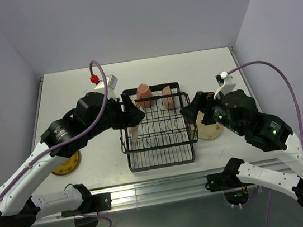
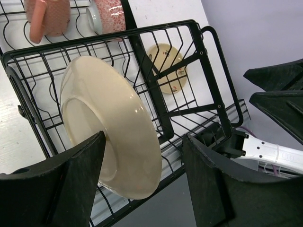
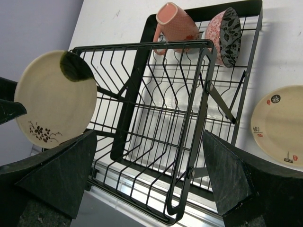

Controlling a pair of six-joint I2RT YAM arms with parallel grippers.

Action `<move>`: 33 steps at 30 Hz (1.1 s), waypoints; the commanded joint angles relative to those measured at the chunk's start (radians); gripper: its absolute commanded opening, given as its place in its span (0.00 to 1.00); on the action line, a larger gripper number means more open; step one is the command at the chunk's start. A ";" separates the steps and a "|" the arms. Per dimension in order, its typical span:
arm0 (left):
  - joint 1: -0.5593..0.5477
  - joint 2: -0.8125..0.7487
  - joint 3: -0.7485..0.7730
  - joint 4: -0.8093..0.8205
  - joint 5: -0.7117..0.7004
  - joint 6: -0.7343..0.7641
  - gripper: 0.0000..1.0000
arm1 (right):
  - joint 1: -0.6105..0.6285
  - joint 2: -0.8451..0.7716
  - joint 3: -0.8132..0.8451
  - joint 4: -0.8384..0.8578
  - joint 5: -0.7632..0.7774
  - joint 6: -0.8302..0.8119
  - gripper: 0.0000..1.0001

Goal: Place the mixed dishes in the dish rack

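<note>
No legible text, brand or number found in any view. The cream plate (image 3: pixel 279 127) lying on the table (image 3: pixel 118 19) carries three small dark character-like marks near its rim; we cannot read them at this size.

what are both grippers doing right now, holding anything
Left gripper: partly open, straddling the cream plate that stands in the rack, not clamped on it.
Right gripper: open, holding nothing.

Overhead view, close wrist views, rack (image 1: pixel 160 152) shared
</note>
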 commanded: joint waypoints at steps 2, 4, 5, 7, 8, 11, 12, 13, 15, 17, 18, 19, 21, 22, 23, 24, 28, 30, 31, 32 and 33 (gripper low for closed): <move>-0.026 0.008 0.056 0.031 -0.015 -0.010 0.72 | -0.010 -0.004 -0.014 0.047 -0.005 -0.005 1.00; -0.026 -0.006 0.056 0.005 -0.064 -0.021 0.73 | -0.010 -0.008 -0.020 0.046 -0.006 -0.005 1.00; -0.026 -0.017 0.053 -0.001 -0.084 -0.027 0.73 | -0.010 -0.012 -0.024 0.047 -0.005 -0.005 1.00; -0.026 -0.061 0.048 -0.018 -0.156 -0.053 0.76 | -0.011 -0.016 -0.027 0.049 -0.003 -0.003 1.00; -0.026 -0.077 0.048 -0.024 -0.181 -0.059 0.77 | -0.011 -0.015 -0.027 0.049 -0.003 -0.003 1.00; -0.026 -0.123 0.071 -0.062 -0.301 -0.085 0.80 | -0.013 -0.010 -0.023 0.050 -0.012 -0.003 1.00; -0.026 -0.146 0.079 -0.061 -0.319 -0.085 0.81 | -0.011 -0.010 -0.021 0.050 -0.014 -0.003 1.00; -0.026 -0.156 0.080 -0.052 -0.328 -0.079 0.82 | -0.013 -0.010 -0.021 0.052 -0.015 -0.001 1.00; -0.026 -0.181 0.085 -0.018 -0.373 -0.070 0.83 | -0.013 -0.012 -0.023 0.053 -0.015 -0.001 1.00; -0.025 -0.181 0.102 0.004 -0.460 -0.059 0.87 | -0.013 -0.010 -0.024 0.058 -0.015 -0.001 1.00; -0.022 -0.160 0.138 0.007 -0.488 -0.038 0.88 | -0.013 -0.010 -0.024 0.058 -0.015 -0.001 1.00; -0.002 -0.141 0.161 0.010 -0.512 -0.027 0.90 | -0.013 -0.009 -0.023 0.058 -0.018 -0.001 1.00; 0.044 -0.063 0.244 0.042 -0.494 0.046 0.95 | -0.013 -0.004 -0.018 0.058 -0.017 -0.003 1.00; 0.122 -0.030 0.276 0.039 -0.470 0.057 0.97 | -0.013 -0.004 -0.014 0.055 -0.017 -0.006 1.00; 0.177 0.013 0.319 0.028 -0.435 0.068 0.98 | -0.015 -0.004 -0.006 0.052 -0.017 -0.006 1.00; 0.239 0.100 0.392 -0.010 -0.330 0.083 0.98 | -0.015 -0.004 -0.001 0.046 -0.017 -0.006 1.00; 0.605 0.222 0.424 -0.084 -0.163 -0.005 0.98 | -0.015 -0.018 0.012 0.040 -0.012 -0.005 1.00; 0.674 0.213 0.326 -0.087 -0.175 -0.082 0.99 | -0.015 -0.024 0.015 0.031 -0.005 -0.005 1.00; 0.711 0.203 0.283 -0.075 -0.199 -0.104 0.99 | -0.015 -0.025 0.017 0.029 -0.003 -0.009 1.00; 0.718 0.190 0.239 -0.072 -0.228 -0.121 0.99 | -0.013 -0.027 0.019 0.026 -0.003 -0.012 1.00; 0.725 0.158 0.144 -0.065 -0.258 -0.162 0.99 | -0.015 -0.025 0.020 0.020 -0.005 -0.014 1.00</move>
